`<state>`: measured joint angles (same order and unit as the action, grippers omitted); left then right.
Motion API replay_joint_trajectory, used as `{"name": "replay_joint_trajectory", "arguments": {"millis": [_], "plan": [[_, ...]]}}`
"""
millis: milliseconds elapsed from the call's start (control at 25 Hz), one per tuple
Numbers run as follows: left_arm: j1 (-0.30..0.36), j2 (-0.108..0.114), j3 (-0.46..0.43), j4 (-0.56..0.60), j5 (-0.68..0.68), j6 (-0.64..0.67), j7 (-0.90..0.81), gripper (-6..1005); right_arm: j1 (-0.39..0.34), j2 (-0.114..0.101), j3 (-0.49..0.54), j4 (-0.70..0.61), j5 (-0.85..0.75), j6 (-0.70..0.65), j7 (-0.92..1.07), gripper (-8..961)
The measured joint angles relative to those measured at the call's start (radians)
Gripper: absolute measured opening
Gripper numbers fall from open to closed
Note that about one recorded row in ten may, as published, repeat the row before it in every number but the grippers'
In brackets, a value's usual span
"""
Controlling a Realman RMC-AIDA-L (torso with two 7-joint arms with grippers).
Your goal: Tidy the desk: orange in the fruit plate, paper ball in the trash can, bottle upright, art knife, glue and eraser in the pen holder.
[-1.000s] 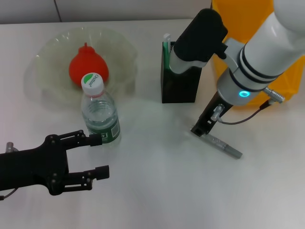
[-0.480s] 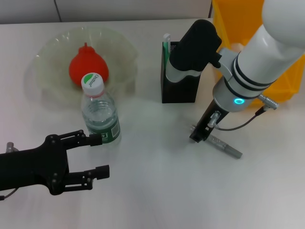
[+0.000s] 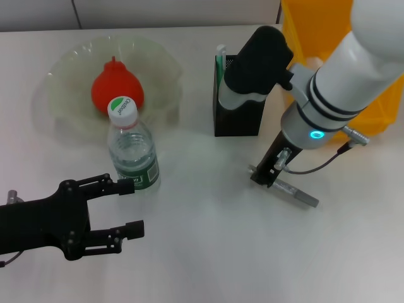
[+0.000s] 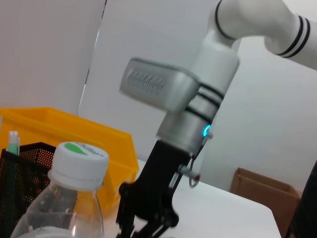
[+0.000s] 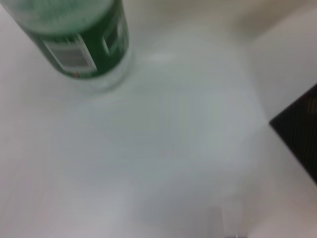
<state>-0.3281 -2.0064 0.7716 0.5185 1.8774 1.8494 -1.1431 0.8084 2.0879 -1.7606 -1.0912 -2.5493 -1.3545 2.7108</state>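
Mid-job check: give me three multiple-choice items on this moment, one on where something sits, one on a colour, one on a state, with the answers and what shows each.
1. Where is the orange?
A. in the fruit plate
B. in the trash can
C. beside the pen holder

2. What colour is the trash can?
A. black
B. yellow
C. pale green

3. How is the bottle?
A. lying on its side
B. standing upright
C. gripped and lifted

Answers:
1. A: the red-orange fruit lies inside the ruffled dish.
2. B: the bin behind the right arm is bright yellow.
3. B: it stands cap up on the desk, by the open left gripper and not gripped.
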Motion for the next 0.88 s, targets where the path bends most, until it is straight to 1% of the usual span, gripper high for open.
{"name": "replay_joint_trajectory", "arguments": {"millis": [80,120,160,200,240,280,320,360,440,480,520,560,600,640,680,720,760,800,840,880], "plan": [[0.005,0.0,-0.002,0.0,0.0,0.001,0.0,800,-0.032,-0.003,0.041,-0.092,0.0,-0.043,-0.006,144],[0.006,0.0,-0.002,0.0,0.0,0.001,0.0,800,-0.069,-0.002,0.122,-0.201,0.003,-0.09,-0.021,144],[0.006,0.0,-0.002,0.0,0.0,0.001,0.0,800,-0.069,-0.002,0.122,-0.201,0.003,-0.09,-0.021,145],[0.007,0.001,-0.003,0.0,0.0,0.001,0.0,800,-0.089,-0.001,0.182,-0.259,0.022,-0.107,-0.03,145],[0.008,0.001,-0.005,0.0,0.0,0.001,0.0,800,-0.132,-0.001,0.328,-0.35,0.105,-0.118,-0.053,145],[0.008,0.001,-0.012,0.0,0.0,0.003,0.0,800,-0.167,-0.004,0.488,-0.371,0.258,-0.097,-0.115,145],[0.008,0.001,-0.012,0.0,0.0,0.003,0.0,800,-0.167,-0.004,0.488,-0.371,0.258,-0.097,-0.115,145],[0.007,0.001,-0.015,0.0,0.0,0.003,0.0,800,-0.181,-0.005,0.567,-0.355,0.371,-0.08,-0.169,144],[0.005,0.0,-0.017,0.0,0.0,0.005,0.0,800,-0.197,-0.006,0.69,-0.27,0.591,-0.055,-0.314,143],[0.005,0.0,-0.017,0.0,0.0,0.005,0.0,800,-0.197,-0.006,0.69,-0.27,0.591,-0.055,-0.314,143],[0.003,-0.001,-0.017,0.0,0.0,0.005,0.0,800,-0.2,-0.009,0.794,-0.102,0.788,-0.051,-0.506,143],[0.003,-0.001,-0.017,0.0,0.0,0.005,0.0,800,-0.2,-0.009,0.794,-0.102,0.788,-0.051,-0.506,142],[0.003,-0.002,-0.017,0.0,0.0,0.005,0.0,800,-0.2,-0.011,0.833,-0.011,0.87,-0.058,-0.603,142],[0.001,-0.003,-0.017,0.0,0.0,0.005,0.0,800,-0.2,-0.013,0.872,0.143,0.999,-0.066,-0.812,142],[0.001,-0.003,-0.017,0.0,0.0,0.005,0.0,800,-0.2,-0.013,0.872,0.143,0.999,-0.066,-0.812,141],[0.0,-0.004,-0.018,0.0,0.0,0.007,-0.002,800,-0.202,-0.011,0.885,0.311,1.119,-0.069,-1.085,141],[0.0,-0.004,-0.018,0.0,0.0,0.008,-0.003,800,-0.204,-0.009,0.886,0.388,1.166,-0.068,-1.206,140],[0.0,-0.004,-0.018,0.0,0.0,0.008,-0.003,800,-0.204,-0.009,0.886,0.388,1.166,-0.068,-1.206,140],[-0.001,-0.004,-0.019,0.0,0.0,0.01,-0.004,800,-0.2,-0.007,0.887,0.515,1.23,-0.06,-1.408,140],[-0.001,-0.004,-0.019,0.0,0.0,0.01,-0.004,800,-0.2,-0.007,0.887,0.515,1.23,-0.06,-1.408,139]]}}
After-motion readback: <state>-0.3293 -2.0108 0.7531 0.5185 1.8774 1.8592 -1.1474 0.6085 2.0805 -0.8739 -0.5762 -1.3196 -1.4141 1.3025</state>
